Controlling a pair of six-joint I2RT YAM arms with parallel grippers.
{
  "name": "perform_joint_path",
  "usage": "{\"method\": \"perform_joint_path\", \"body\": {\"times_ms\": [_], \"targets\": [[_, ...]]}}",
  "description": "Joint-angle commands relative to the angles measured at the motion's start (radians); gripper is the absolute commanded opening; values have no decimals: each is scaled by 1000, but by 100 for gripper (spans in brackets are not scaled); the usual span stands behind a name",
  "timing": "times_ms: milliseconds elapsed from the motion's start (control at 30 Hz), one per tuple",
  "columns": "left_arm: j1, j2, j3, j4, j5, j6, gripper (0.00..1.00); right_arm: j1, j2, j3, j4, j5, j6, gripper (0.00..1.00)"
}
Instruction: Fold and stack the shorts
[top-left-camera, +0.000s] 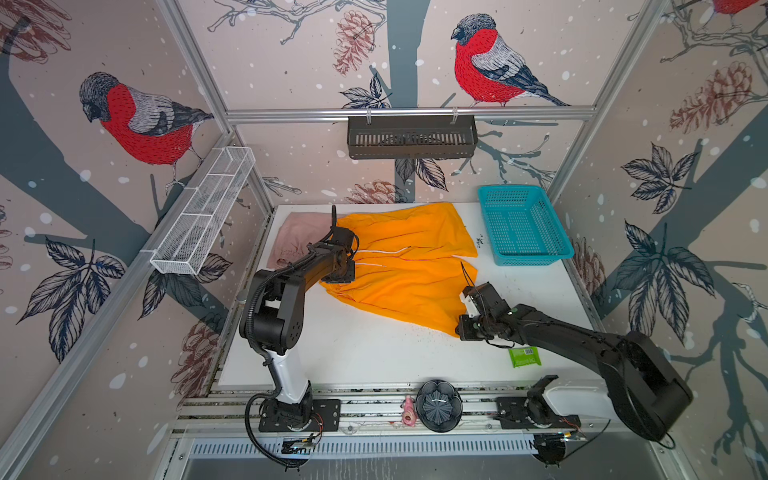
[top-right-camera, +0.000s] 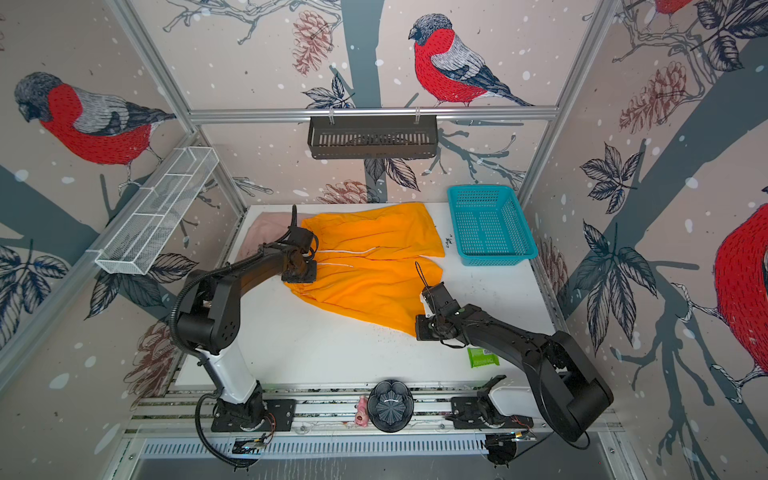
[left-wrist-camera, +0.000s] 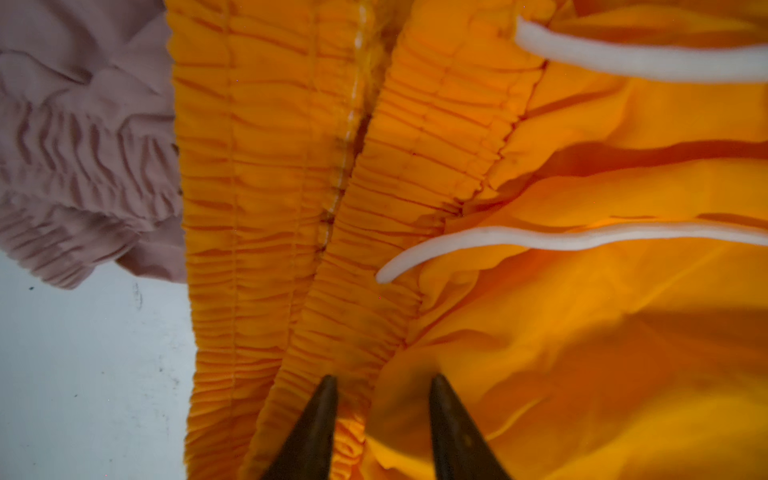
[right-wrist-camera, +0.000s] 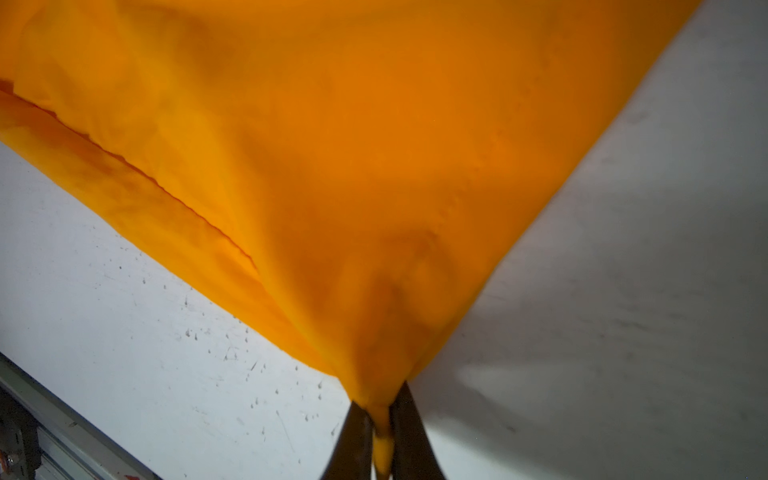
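Observation:
The orange shorts (top-left-camera: 407, 257) (top-right-camera: 370, 257) lie spread across the back middle of the white table (top-left-camera: 353, 349), waistband to the left, white drawstring (left-wrist-camera: 540, 239) trailing over the fabric. The pink shorts (top-left-camera: 295, 237) (left-wrist-camera: 83, 145) lie at the back left, partly under the orange waistband. My left gripper (top-left-camera: 340, 276) (left-wrist-camera: 382, 380) is down on the near end of the gathered orange waistband, its fingers open over it. My right gripper (top-left-camera: 461, 328) (right-wrist-camera: 380, 399) is shut on the near right corner of the orange leg hem.
A teal basket (top-left-camera: 523, 226) stands at the back right. A green packet (top-left-camera: 525, 356) lies near the right arm. A black fluted dish (top-left-camera: 439, 405) and a small pink figure (top-left-camera: 409, 411) sit on the front rail. A white wire shelf (top-left-camera: 203, 216) and a black rack (top-left-camera: 411, 137) hang on the walls.

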Motion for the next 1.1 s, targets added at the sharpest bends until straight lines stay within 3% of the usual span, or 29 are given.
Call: {"method": "perform_joint_path", "body": {"times_ms": [0,200,400,433,467,500,567,600,667,700,833,1067], "targets": [[-1,2,-7,6,2,-24,3,-9,-11,-7,-31,26,-23,11],[0,-70,0,-39,-39,-50,0,-45,-38,-8,-91,47,-27,9],[-1,-205,-29,-119,-181,-103,0,-137,-72,-3,-134,17,-11,9],[-1,-216,-38,-91,-155,-91,3,-145,-68,0,-134,21,-13,9],[-1,-226,-58,-32,-97,-70,22,-149,-65,-1,-127,23,-16,10],[-1,-229,-71,23,-36,-49,34,-153,-62,-3,-119,22,-18,11],[0,-216,-77,124,64,-45,35,-155,-52,0,-113,22,-21,10],[-1,-201,-76,161,97,-34,42,-154,-48,3,-112,22,-22,10],[-1,-148,-46,205,119,-20,65,-154,-49,5,-110,29,-21,17],[-1,-122,-26,214,120,-14,69,-154,-52,4,-104,32,-19,20],[-1,-15,47,252,122,10,73,-162,-59,5,-75,37,-17,32],[3,107,108,274,110,25,67,-167,-56,-11,-54,40,-14,34]]}}
